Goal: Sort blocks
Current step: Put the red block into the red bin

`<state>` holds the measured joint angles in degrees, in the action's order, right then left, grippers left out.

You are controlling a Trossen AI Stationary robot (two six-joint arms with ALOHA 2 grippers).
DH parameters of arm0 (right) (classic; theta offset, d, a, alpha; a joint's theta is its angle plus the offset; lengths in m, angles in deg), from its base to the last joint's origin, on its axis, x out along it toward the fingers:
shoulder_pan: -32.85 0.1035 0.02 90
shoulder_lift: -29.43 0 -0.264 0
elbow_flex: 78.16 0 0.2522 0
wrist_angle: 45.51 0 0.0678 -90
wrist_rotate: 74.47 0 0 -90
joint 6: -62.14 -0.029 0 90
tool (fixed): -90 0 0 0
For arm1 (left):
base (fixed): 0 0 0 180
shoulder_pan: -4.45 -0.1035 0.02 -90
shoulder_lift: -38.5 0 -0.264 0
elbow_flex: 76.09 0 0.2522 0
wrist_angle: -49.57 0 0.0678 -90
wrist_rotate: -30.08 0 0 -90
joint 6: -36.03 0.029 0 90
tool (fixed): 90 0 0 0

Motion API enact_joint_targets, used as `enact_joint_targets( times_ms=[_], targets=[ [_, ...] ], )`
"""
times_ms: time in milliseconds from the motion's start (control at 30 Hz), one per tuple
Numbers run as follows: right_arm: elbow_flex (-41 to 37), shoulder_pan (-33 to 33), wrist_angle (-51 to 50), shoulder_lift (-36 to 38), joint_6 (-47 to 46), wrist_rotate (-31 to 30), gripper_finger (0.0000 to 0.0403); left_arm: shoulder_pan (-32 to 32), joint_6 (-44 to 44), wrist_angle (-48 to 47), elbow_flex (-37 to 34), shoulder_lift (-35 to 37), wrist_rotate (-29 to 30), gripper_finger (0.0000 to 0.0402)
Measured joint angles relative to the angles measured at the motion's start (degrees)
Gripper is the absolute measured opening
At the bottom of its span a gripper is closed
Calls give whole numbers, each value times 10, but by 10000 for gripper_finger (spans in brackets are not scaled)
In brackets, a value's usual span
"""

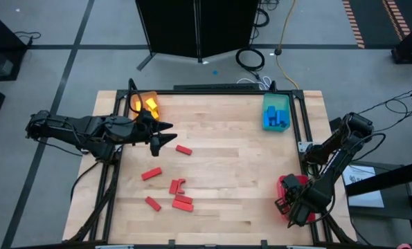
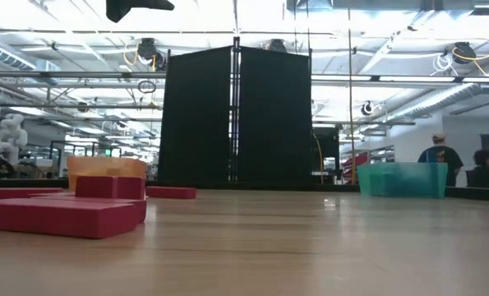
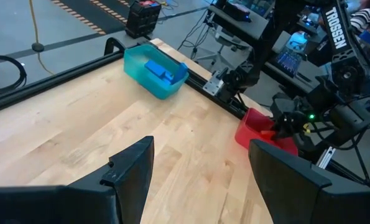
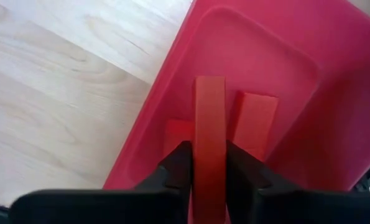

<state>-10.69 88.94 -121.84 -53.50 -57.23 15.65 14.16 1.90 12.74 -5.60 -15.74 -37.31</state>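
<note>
My right gripper (image 4: 209,168) hangs over the red tray (image 4: 172,106) at the table's near right corner, shut on a red block (image 4: 209,118). Two red blocks (image 4: 256,121) lie flat in that tray. My left gripper (image 1: 165,135) is open and holds nothing, hovering at the table's left beside the orange tray (image 1: 145,104), which holds yellow blocks. Several red blocks (image 1: 176,185) lie flat on the table, left of its middle. The teal tray (image 1: 276,114) at the far right holds blue blocks. My right gripper pinches the red block by its two broad faces (image 4: 209,155) between its two fingers (image 4: 178,165). The fingers come from above, pointing down. The block is held level between them, inside the red tray's rim. Whether its lower edge touches the tray's floor, I cannot tell.
Black rails run along the table's left and right edges (image 1: 304,131). The wood between the loose red blocks and the red tray (image 1: 292,185) is bare. In the low view, people sit far behind the table at the right (image 2: 441,156).
</note>
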Motion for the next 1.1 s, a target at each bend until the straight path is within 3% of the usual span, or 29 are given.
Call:
enact_joint_targets(
  times_ms=[433, 633, 733, 900, 1000, 1100],
  targets=[
    [6, 0, 14, 0, 0, -2, 153, 0, 0, 0, 0, 0, 0, 258],
    [94, -19, -37, 1, 43, -36, 177, 0, 0, 0, 0, 0, 0, 258],
    [169, -42, -84, 1, 76, -85, 180, 0, 0, 0, 0, 0, 1, 258],
    [286, -116, -138, 2, 145, -235, 181, 0, 1, 0, 0, 0, 7, 258],
    [320, -185, -109, 0, 263, -295, 181, 0, -4, -6, 0, 0, 32, 258],
    [326, -262, -35, -10, 406, -303, 181, 0, -40, -29, 0, 0, 70, 258]
  ],
)
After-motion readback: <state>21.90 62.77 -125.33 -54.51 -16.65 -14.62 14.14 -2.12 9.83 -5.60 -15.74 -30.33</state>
